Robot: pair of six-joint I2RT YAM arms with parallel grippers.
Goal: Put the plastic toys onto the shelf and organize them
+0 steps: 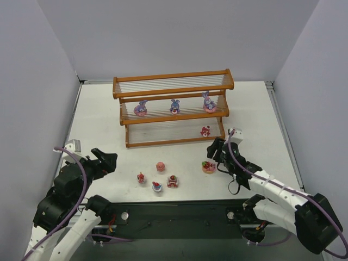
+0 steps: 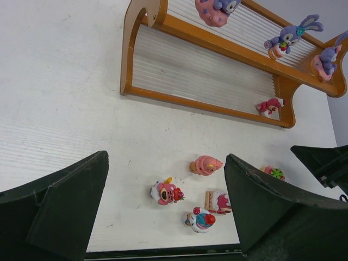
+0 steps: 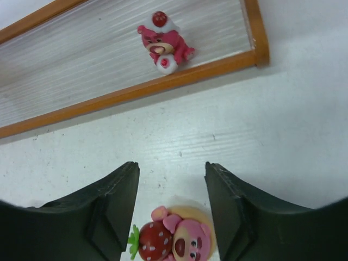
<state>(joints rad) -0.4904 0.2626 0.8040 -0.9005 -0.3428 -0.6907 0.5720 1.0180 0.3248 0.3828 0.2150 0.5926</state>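
Grey walls enclose a white bench (image 1: pixel 98 119), with the shelf (image 1: pixel 173 88) standing toward its far side. Three purple bunnies (image 1: pixel 174 106) stand in a row on the middle tier, and a pink bear (image 1: pixel 205 130) sits at the right end of the lowest tier. The right pincer (image 3: pixel 171 171) has its fingers apart above and just beyond a strawberry bear toy (image 3: pixel 174 242) lying on the bench near the shelf's right end; I cannot tell whether they touch it. The left pincer (image 2: pixel 166 156) is spread wide and holds nothing. A pink cupcake (image 1: pixel 160 166) and three more little figurines (image 1: pixel 157 187) lie loose between the arms.
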